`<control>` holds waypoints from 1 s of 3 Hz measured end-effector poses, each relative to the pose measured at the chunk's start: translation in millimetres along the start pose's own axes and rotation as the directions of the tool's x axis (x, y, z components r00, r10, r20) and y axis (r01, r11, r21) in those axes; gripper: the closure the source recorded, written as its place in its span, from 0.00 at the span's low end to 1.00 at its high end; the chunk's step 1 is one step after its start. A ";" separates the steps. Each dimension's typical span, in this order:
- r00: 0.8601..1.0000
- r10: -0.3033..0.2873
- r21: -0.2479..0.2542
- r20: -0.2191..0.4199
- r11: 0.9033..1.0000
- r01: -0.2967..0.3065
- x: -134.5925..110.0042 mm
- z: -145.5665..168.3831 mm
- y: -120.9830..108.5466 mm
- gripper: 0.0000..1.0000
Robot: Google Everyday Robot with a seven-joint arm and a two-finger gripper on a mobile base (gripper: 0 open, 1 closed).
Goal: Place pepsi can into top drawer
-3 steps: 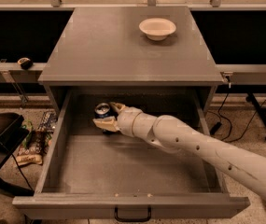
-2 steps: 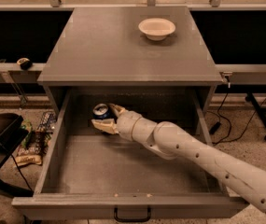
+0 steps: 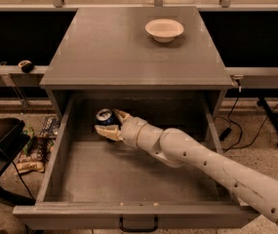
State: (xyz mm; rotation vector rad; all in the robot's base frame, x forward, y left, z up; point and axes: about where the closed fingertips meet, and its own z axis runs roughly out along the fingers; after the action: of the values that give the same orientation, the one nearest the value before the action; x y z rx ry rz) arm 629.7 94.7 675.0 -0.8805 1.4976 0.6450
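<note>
The pepsi can (image 3: 104, 117), blue with a silver top, is upright inside the open top drawer (image 3: 129, 179), near its back left. My gripper (image 3: 111, 124) reaches into the drawer from the right on a long white arm. Its tan fingers (image 3: 107, 132) sit on either side of the can and are opening. I cannot tell whether the can rests on the drawer floor. The drawer is pulled far out, and its black handle (image 3: 138, 224) shows on the front panel.
A white bowl (image 3: 164, 29) sits on the grey cabinet top (image 3: 129, 52) at the back right. Clutter and a wire rack (image 3: 41, 140) lie on the floor to the left of the drawer. Cables (image 3: 236, 126) run on the floor to the right.
My gripper and the can have moved slightly left and down inside the drawer. The arm has hardly stretched further in. The bowl has not moved.
</note>
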 end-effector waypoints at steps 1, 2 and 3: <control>1.000 0.000 0.000 0.000 1.000 0.000 0.0 0.0 0.0 0.13; 1.000 0.000 0.000 0.000 1.000 0.000 -0.2 0.0 0.1 0.00; 1.000 -0.006 -0.006 0.011 1.000 0.006 -6.8 -2.2 0.9 0.00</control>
State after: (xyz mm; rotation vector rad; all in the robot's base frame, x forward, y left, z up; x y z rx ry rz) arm 627.7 94.5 681.8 -0.8845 1.4834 0.6499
